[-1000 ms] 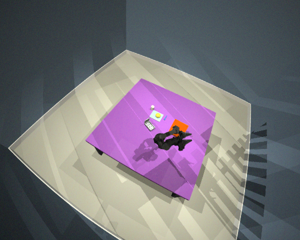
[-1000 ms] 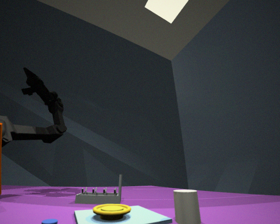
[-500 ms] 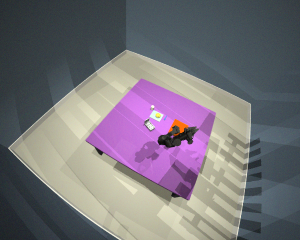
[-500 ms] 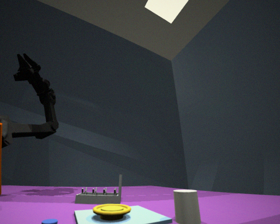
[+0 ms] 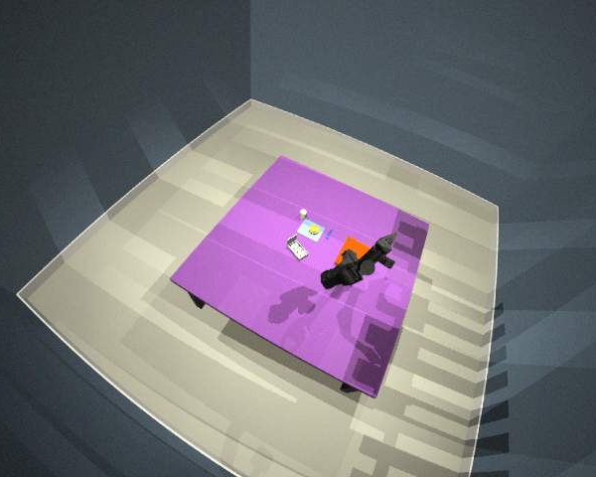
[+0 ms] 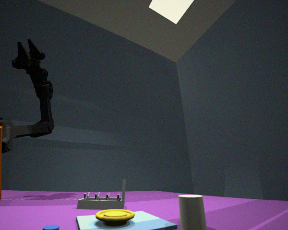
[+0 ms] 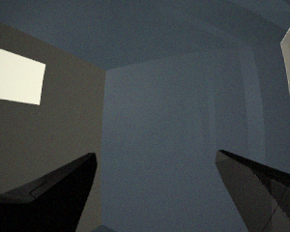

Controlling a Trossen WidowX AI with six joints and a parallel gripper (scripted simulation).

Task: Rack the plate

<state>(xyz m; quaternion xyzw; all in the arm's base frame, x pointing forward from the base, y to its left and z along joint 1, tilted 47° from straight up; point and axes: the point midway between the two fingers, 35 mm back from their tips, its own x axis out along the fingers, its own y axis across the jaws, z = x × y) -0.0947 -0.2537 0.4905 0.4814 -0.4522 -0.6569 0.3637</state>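
Approach not begun: my gripper points up, jaws wide and holding nothing, with the yellow plate far below on its pale blue mat beside the dish rack; next I must swing down over the plate's rim.

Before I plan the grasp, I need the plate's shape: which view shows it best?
The exterior view: the yellow plate is close and side-on, lying flat on the pale blue mat before the rack. The top view shows only a tiny yellow dot. The wrist view points at walls and ceiling, no plate.
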